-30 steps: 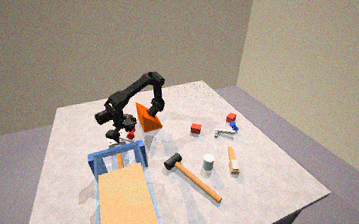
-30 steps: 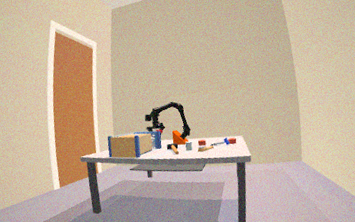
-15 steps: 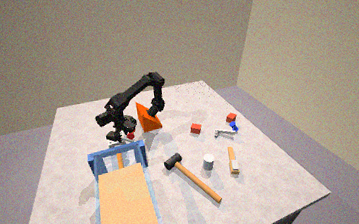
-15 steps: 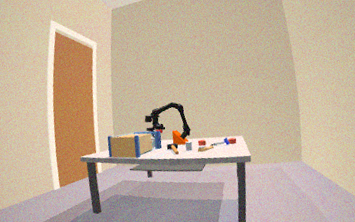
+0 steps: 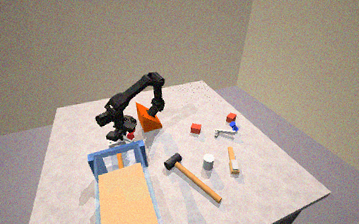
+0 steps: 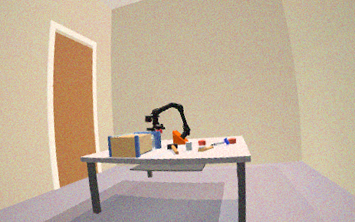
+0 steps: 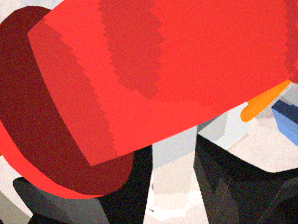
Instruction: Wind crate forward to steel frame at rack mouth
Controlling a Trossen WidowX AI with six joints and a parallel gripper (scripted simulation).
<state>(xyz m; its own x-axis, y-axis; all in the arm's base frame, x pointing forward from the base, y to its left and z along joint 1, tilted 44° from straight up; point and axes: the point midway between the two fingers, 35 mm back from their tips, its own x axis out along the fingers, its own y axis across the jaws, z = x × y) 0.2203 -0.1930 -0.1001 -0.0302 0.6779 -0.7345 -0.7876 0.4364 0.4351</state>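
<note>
My gripper (image 5: 122,135) (image 7: 171,140) is shut on the pale upright arm of the winch handle, just below its red grip (image 5: 130,136) (image 7: 200,55). The grip fills much of the wrist view. The winch below is mostly hidden by the gripper, so the key in its hole cannot be seen. The tan crate (image 5: 124,199) (image 6: 125,146) sits in the clear-panelled cubby and looks flat. An orange strap (image 5: 119,160) (image 7: 265,102) runs from the crate side towards the winch. The blue frame (image 5: 117,150) (image 6: 157,140) stands at the mouth, with a gap between it and the crate's front.
An orange wedge (image 5: 148,120) stands beside the arm's base. A black-headed mallet (image 5: 197,180), a grey cylinder (image 5: 208,162), a wooden tool (image 5: 232,156), a grey crank-shaped tool with a blue end (image 5: 234,126) and two red blocks (image 5: 196,128) (image 5: 231,117) lie to the right.
</note>
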